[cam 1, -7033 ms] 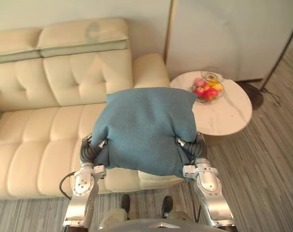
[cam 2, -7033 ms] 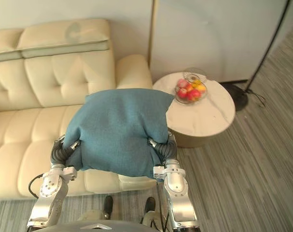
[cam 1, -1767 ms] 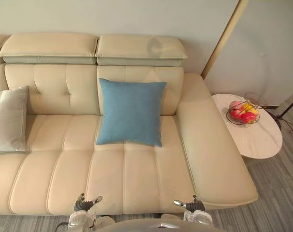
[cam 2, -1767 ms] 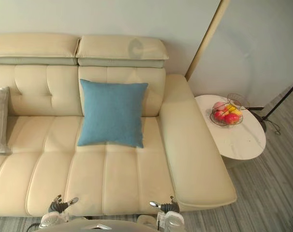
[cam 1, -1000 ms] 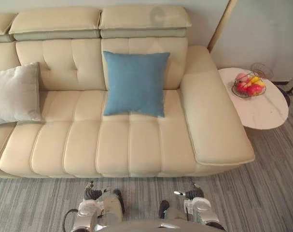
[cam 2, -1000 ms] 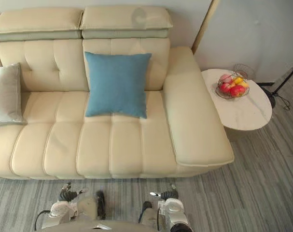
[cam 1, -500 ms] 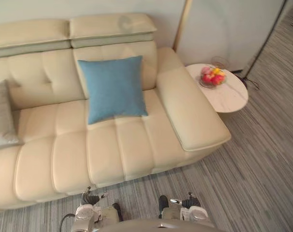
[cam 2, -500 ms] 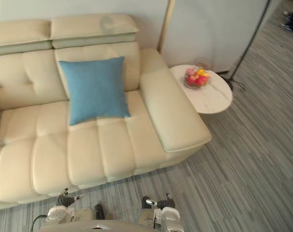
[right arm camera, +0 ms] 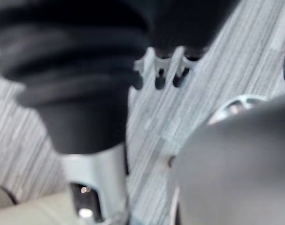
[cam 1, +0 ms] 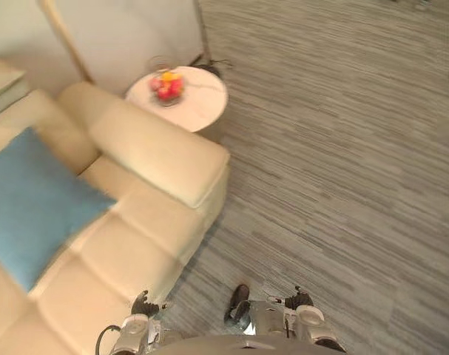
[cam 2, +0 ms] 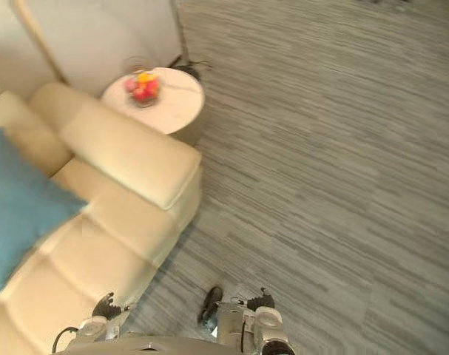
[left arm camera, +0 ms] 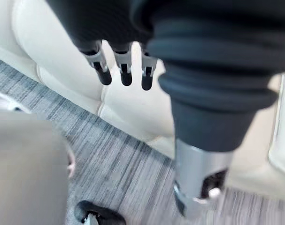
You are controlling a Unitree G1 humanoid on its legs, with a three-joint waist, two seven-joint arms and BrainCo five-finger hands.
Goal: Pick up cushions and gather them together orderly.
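— What do we see?
— A square blue fabric cushion (cam 1: 28,207) lies on a cream leather sofa (cam 1: 154,159), with a round white side table (cam 1: 202,107) beside the sofa on grey striped carpet (cam 1: 342,163).
— And our hands?
— Both our left hand (left arm camera: 125,70) and right hand (right arm camera: 159,77) hang released, holding nothing.

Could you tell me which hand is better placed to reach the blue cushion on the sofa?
Left, probably: the left hand hangs by the sofa bearing the blue cushion; the right hand hangs over floor, farther away.
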